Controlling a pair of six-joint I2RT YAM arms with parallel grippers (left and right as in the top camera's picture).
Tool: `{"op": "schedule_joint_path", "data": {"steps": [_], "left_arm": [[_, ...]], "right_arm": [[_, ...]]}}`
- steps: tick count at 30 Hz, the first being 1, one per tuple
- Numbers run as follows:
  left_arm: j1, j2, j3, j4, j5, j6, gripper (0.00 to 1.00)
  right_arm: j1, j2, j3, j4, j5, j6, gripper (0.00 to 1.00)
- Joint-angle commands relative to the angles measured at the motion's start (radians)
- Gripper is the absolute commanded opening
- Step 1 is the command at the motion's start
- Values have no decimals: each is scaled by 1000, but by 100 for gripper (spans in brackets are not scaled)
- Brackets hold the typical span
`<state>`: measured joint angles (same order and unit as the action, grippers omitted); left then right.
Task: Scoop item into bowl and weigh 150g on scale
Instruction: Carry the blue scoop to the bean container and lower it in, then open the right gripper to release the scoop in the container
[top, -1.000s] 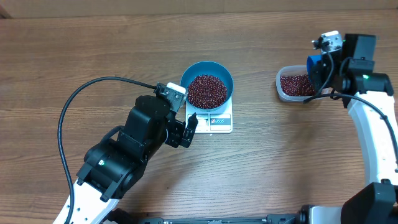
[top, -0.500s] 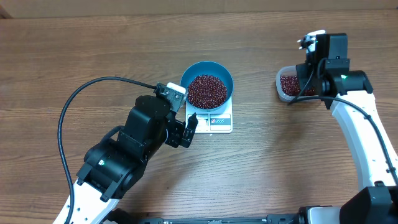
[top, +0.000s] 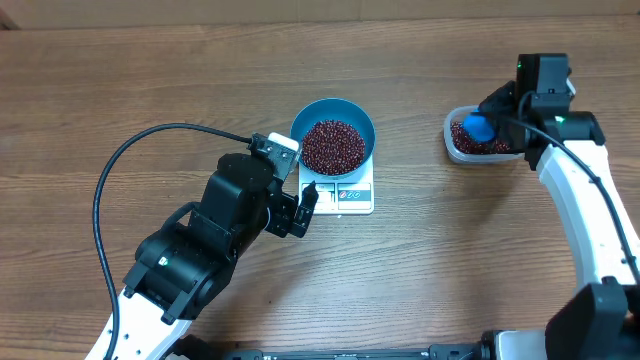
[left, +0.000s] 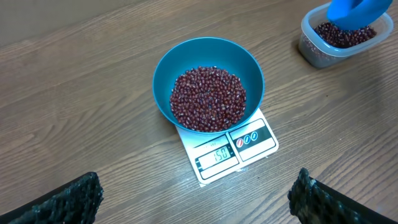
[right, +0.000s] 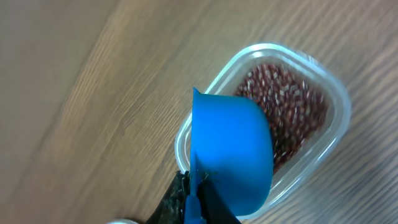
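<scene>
- Teal-blue bowl (left: 205, 53) sits on the white scale (left: 249, 140) and covers the rear of its platform. Only the front strip, with its display and round red and blue buttons, shows.
- Dark red-brown beans (left: 208, 99) fill the bottom of the bowl in a loose, rounded heap, well below the rim.
- On the scale's front strip, the display reads 150 in the left wrist view.
- Left gripper (left: 196, 202) hovers just in front of the scale and a little to its left. Its black fingers are spread wide and hold nothing, one at each lower corner of the left wrist view.
- Left arm (top: 200, 250) stretches away from the scale towards the near left of the wooden surface (top: 150, 70), and a black cable (top: 110, 175) loops out beyond it.
- Clear plastic tub (top: 455, 145) stands well to the right of the scale and slightly farther back, with more of the same beans inside.
- Right gripper (right: 194, 196) is clenched on the handle of a small blue scoop (right: 230, 149).
- Over the tub, on the side nearer the scale, the scoop's bowl hangs tilted. It overlaps the tub's rim in the right wrist view.
- Whether the scoop touches the tub's beans cannot be told from these views.
- Right arm (top: 590, 210), white with black joints, reaches in from the near right, far from the scale.
</scene>
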<state>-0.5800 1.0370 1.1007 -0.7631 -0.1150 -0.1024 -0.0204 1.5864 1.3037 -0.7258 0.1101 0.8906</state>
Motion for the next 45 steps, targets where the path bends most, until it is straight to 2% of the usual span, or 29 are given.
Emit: {"op": "schedule_joint_path", "data": {"steps": [1, 2, 4, 6, 7, 8, 11, 16, 24, 26, 33, 35, 38, 41, 45], "left_arm": [[5, -3, 4, 3, 9, -10, 99], [5, -3, 4, 3, 8, -10, 100], [5, -3, 4, 3, 9, -10, 100], [5, -3, 4, 3, 8, -10, 100], [5, -3, 4, 3, 9, -10, 100], [5, -3, 4, 3, 9, -10, 100], [5, -3, 4, 3, 8, -10, 99], [5, -3, 4, 3, 8, -10, 99], [5, -3, 4, 3, 9, -10, 100], [5, -3, 4, 3, 9, -10, 100], [5, -3, 4, 3, 9, -10, 100], [5, -3, 4, 3, 9, -10, 100], [5, -3, 4, 3, 9, -10, 100], [5, -3, 4, 3, 9, -10, 100], [5, -3, 4, 3, 9, -10, 100]], "right_arm": [[-2, 37, 25, 6, 5, 158, 10], [-2, 50, 24, 6, 5, 158, 32], [-2, 74, 24, 6, 5, 157, 64], [-2, 84, 24, 6, 5, 157, 82], [-2, 86, 24, 9, 5, 156, 95], [-2, 86, 24, 9, 5, 156, 100], [-2, 86, 24, 9, 5, 151, 100], [-3, 67, 27, -26, 17, 43, 100], [-2, -104, 27, -234, 163, 34, 100], [-2, -175, 27, -234, 171, -6, 100], [-2, -313, 27, -231, 256, -14, 100], [-2, -332, 27, -229, 250, -99, 100], [0, -345, 27, -231, 217, -313, 100], [0, -344, 27, -264, 199, -621, 100], [-2, -339, 27, -357, 200, -846, 100]]}}
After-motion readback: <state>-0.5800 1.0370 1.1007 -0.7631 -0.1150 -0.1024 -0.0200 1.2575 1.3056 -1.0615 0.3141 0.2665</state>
